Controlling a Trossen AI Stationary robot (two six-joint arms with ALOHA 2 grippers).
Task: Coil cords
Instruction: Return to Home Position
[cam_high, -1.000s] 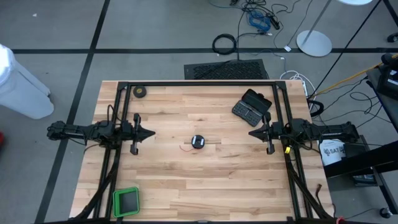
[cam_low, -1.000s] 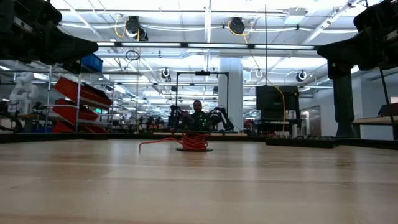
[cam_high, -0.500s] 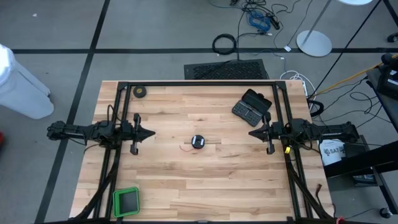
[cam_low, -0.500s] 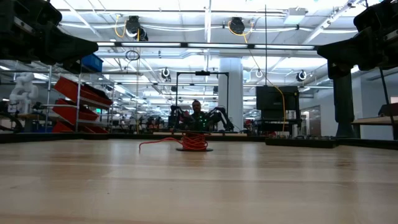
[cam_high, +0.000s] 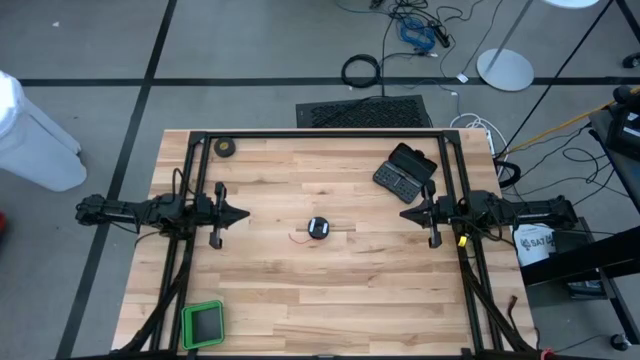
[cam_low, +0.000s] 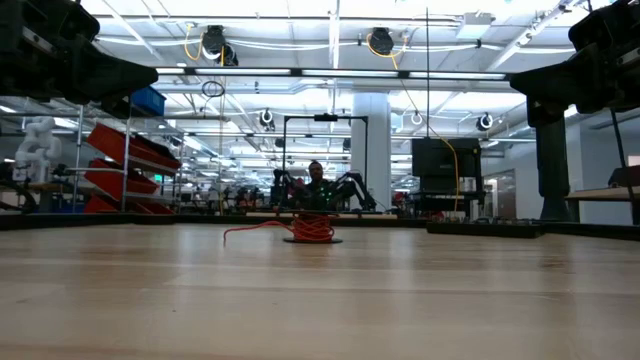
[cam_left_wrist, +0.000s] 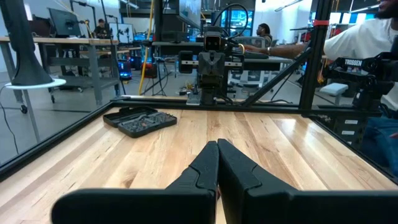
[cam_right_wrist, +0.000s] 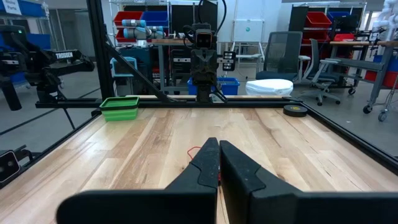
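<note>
High view showed the small black reel (cam_high: 318, 228) lying near the middle of the wooden surface (cam_high: 300, 300), between the two arms and touched by neither. A short loose end of red wire (cam_high: 300, 239) trailed from it on the left arm's side. From table height the wire sat bunched in a low mound on the reel, with one strand arching out to the side and down to the wood.

The left arm (cam_high: 150, 212) lay level at the left edge of the surface, well apart from the reel. The left jaws pointed inward and were pressed together, holding nothing. The right arm (cam_high: 500, 211) mirrored it at the right edge, and the right jaws were likewise pressed together and empty.

A black tape roll (cam_high: 226, 147) rested at the far left corner. An open black tool case (cam_high: 404, 170) lay near the right arm. A green tray (cam_high: 203, 324) sat at the near left corner.
</note>
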